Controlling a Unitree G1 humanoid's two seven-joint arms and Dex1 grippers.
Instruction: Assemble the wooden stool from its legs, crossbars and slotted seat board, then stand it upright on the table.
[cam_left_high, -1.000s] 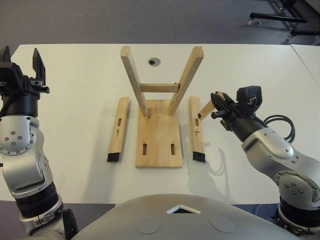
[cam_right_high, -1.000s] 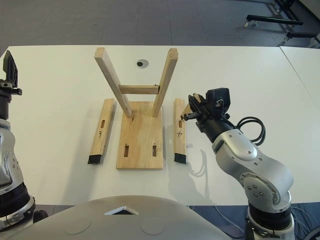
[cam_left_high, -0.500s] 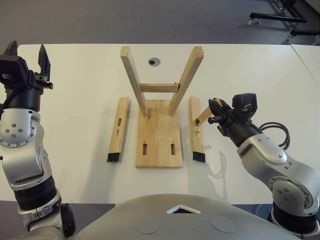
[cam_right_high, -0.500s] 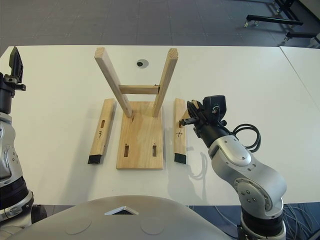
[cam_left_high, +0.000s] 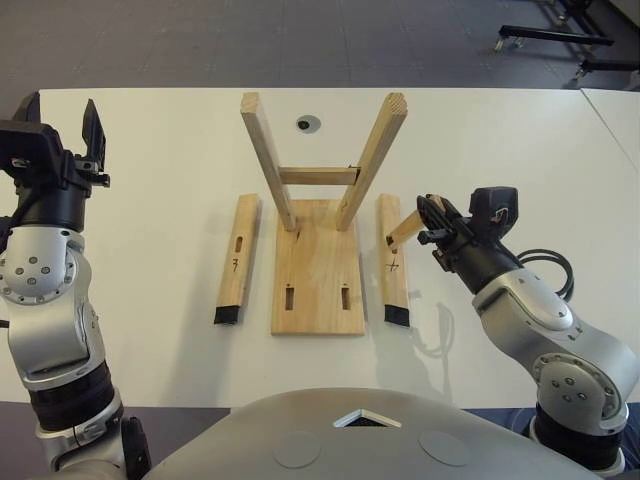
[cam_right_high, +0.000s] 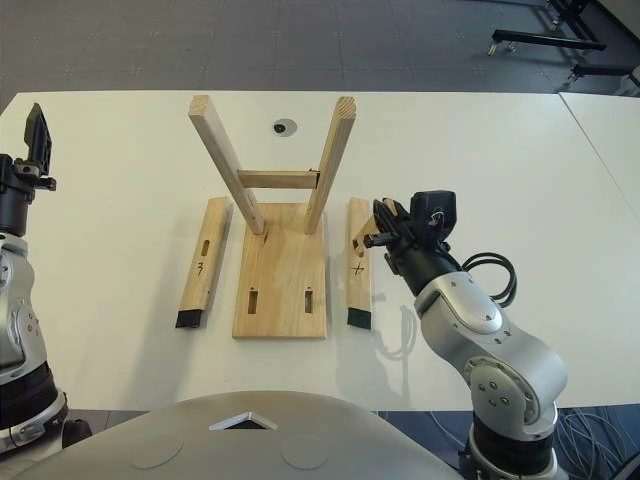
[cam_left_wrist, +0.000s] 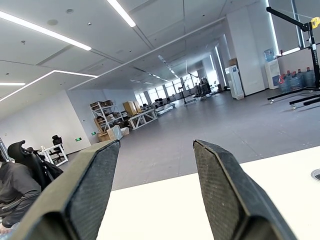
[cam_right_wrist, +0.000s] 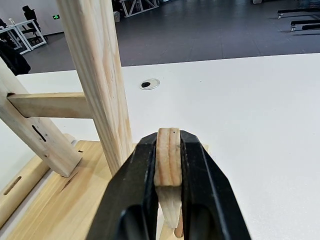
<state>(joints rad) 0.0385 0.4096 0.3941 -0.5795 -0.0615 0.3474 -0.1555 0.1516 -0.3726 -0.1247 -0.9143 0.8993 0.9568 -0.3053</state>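
Table (cam_left_high: 520, 150): white top, round grommet (cam_left_high: 307, 124) near the far edge, behind the assembly.

Seat board (cam_left_high: 317, 285): lies flat at the table's middle, two slots open at its near end.

Left upright leg (cam_left_high: 266, 160) and right upright leg (cam_left_high: 373, 160): both stand in the far end of the seat board, feet close together, tops splayed apart.

Fitted crossbar (cam_left_high: 318, 176): horizontal, joining the two upright legs about halfway up.

Left loose leg (cam_left_high: 237, 258): flat on the table just beside the board's left edge, slot facing up, black cap at the near end.

Right loose leg (cam_left_high: 392, 258): flat just beside the board's right edge, slot and pencilled cross facing up, black cap at the near end.

Held crossbar (cam_left_high: 404, 226): tilted, lower end over the far part of the right loose leg; contact cannot be judged.

Right gripper (cam_left_high: 432, 222): clamped on the held crossbar's upper end, one black finger (cam_right_wrist: 137, 190) on each flat face.

Left gripper (cam_left_high: 60, 135): raised above the table's left edge, well apart from all parts, fingers (cam_left_wrist: 220, 190) spread wide, holding nothing
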